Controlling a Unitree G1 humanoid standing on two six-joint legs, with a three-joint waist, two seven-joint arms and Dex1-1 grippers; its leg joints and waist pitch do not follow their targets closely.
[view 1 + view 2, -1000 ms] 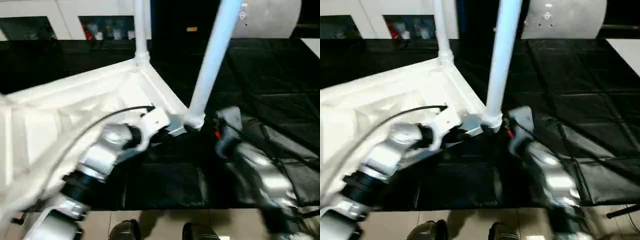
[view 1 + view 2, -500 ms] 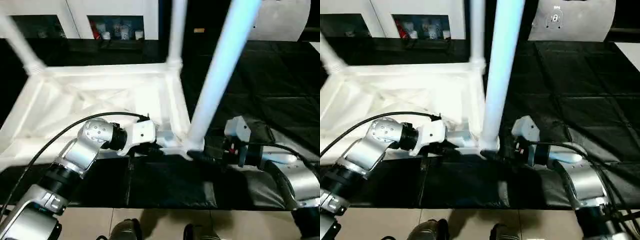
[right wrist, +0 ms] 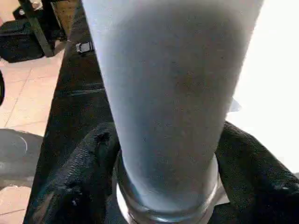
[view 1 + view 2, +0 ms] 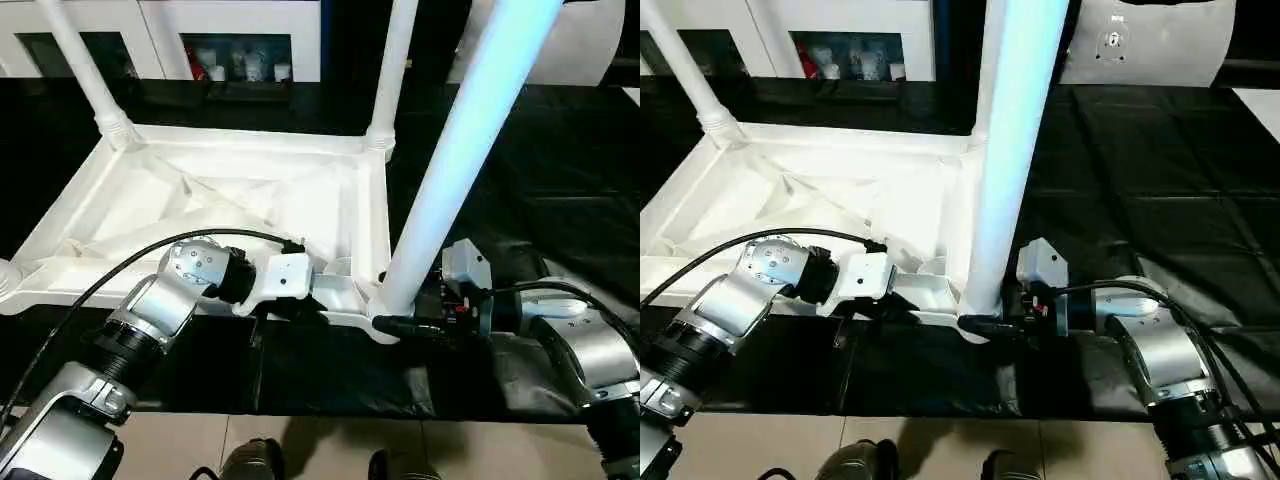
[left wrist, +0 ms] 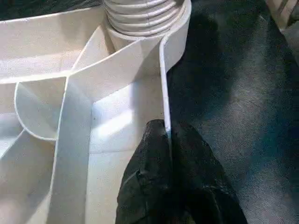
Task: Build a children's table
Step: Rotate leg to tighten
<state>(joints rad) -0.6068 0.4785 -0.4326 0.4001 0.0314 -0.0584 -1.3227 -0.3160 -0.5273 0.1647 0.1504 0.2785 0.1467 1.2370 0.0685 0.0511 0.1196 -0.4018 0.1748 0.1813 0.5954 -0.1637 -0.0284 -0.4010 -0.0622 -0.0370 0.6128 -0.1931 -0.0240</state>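
Children's table (image 4: 230, 200) lay upside down on black mat (image 4: 1160, 210), swung square since a second ago (camera shifted too). Left gripper (image 5: 168, 140) pinched its rim; right gripper (image 3: 163, 186) clasped nearest leg (image 4: 455, 170), likely seating it.

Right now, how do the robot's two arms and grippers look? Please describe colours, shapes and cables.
Both forearms are silver metal cylinders with black ring joints. The left arm ends in a white box-shaped wrist block, with a black cable looping over it. The right arm has a grey-white wrist block with a small red mark and black cables alongside. The left gripper and right gripper have black, rough-textured fingers.
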